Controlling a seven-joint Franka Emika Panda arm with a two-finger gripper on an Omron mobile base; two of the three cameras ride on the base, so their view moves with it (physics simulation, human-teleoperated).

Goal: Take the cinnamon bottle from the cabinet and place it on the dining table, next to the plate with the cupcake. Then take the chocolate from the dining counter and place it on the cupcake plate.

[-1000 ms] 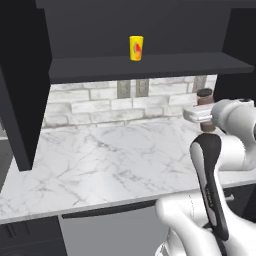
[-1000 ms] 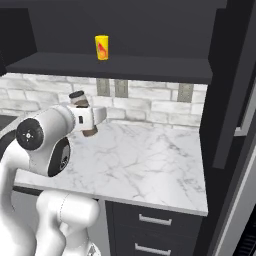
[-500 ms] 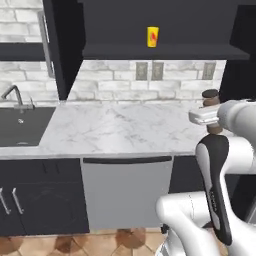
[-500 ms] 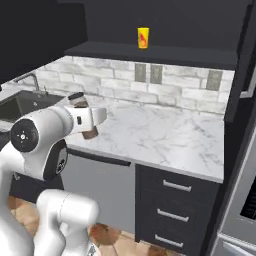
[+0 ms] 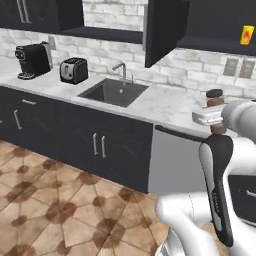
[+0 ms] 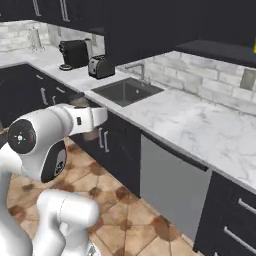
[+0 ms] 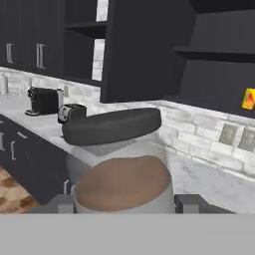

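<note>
The cinnamon bottle, brown-grey with a dark cap, stands upright between the fingers of my gripper, which is shut on it at chest height out in the room. In the hand view the bottle looms close, with its cap pointing up and a fingertip on either side. From the right base view the gripper shows ahead of the white arm. The black cabinet hangs at the right with a yellow canister on its shelf. The dining table, plate, cupcake and chocolate are out of view.
A marble counter on dark cupboards runs along the wall, with a sink, a toaster and a coffee machine. A grey dishwasher front is below it. Tiled floor spreads to the left.
Both base views have swung and pulled back from the counter, so the camera moved: sink, toaster and floor now show. The bottle stays in the grip.
</note>
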